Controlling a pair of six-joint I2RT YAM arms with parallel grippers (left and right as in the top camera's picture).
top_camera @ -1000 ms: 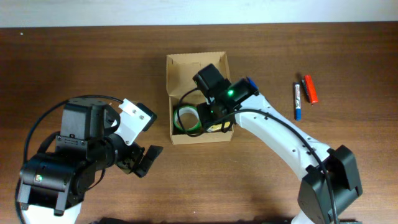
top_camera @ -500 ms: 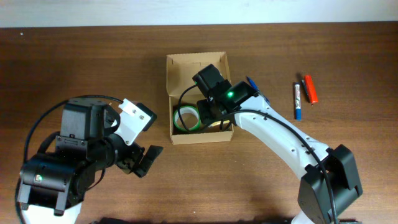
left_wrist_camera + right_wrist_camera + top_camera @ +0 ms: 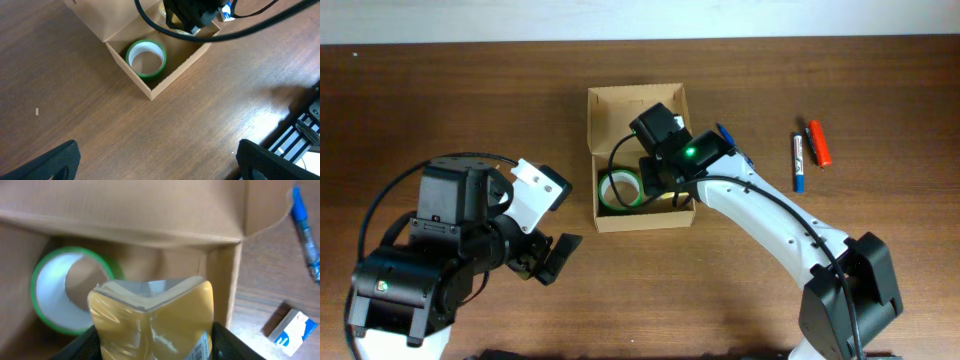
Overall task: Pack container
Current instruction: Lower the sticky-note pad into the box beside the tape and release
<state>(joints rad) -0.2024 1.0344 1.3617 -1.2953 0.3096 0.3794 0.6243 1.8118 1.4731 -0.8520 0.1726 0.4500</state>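
The container [image 3: 593, 150] is a tan cardboard box standing open mid-table, its flap lid [image 3: 635, 103] folded back. A green tape roll [image 3: 618, 190] lies in its left half. My right gripper [image 3: 666, 183] hangs over the right half, shut on a yellow plastic packet [image 3: 155, 317] that points down into the box beside the roll [image 3: 70, 290]. In the right wrist view the dark fingers [image 3: 235, 345] press both sides of the packet. My left gripper [image 3: 160, 162] is open above bare wood, short of the box [image 3: 150, 92], with nothing between its fingers.
A blue pen [image 3: 798, 160] and a red marker [image 3: 819, 142] lie on the table to the right. Another blue pen [image 3: 305, 235] and a small blue-and-white carton [image 3: 295, 330] lie just outside the box's right wall. The left arm's forearm and wrist fill the lower left.
The right gripper has drifted slightly toward the back of the box with the packet in it. The left arm has not moved.
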